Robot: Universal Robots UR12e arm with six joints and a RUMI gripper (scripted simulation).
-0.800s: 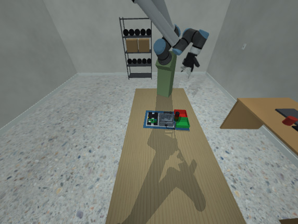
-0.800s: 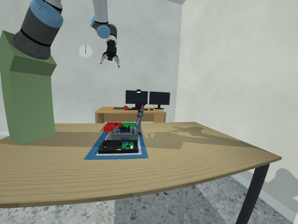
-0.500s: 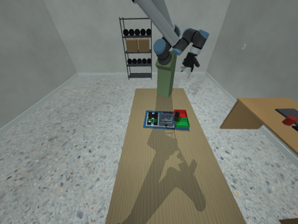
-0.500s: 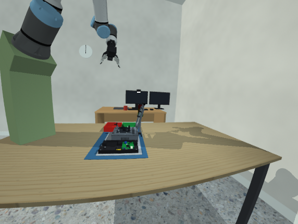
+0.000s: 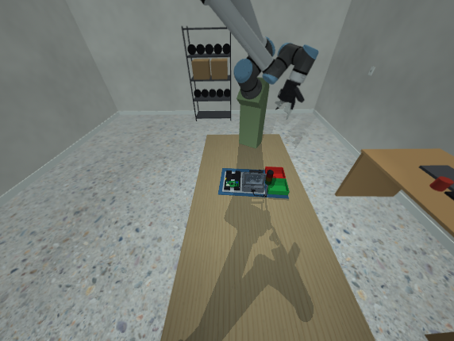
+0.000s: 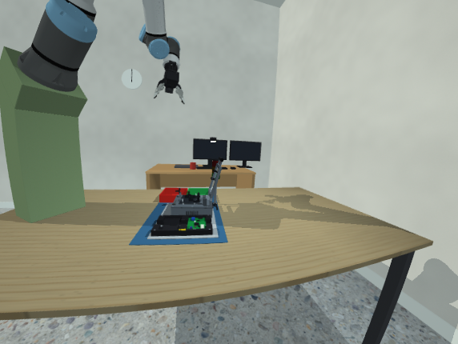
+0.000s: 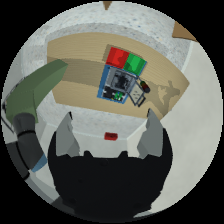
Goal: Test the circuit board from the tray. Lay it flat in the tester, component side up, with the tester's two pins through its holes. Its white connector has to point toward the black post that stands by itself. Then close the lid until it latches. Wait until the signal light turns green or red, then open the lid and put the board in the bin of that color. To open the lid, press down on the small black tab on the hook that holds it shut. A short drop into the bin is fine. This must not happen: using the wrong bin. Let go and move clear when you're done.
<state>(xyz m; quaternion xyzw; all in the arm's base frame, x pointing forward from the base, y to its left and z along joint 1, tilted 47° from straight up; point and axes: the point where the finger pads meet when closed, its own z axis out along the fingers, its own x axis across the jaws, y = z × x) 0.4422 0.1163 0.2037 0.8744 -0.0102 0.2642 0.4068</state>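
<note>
The jaws (image 5: 284, 113) (image 6: 169, 100) hung wide open — and the board (image 5: 232, 183) (image 6: 196, 223) (image 7: 118, 95) lay in the tray (image 5: 227, 189) (image 6: 160, 232) (image 7: 105, 95) — no writing legible.

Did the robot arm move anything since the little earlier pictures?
Nothing visibly changed. The gripper hangs open up high, the green board lies in its black tray, and the tester's lid stands up.
</note>
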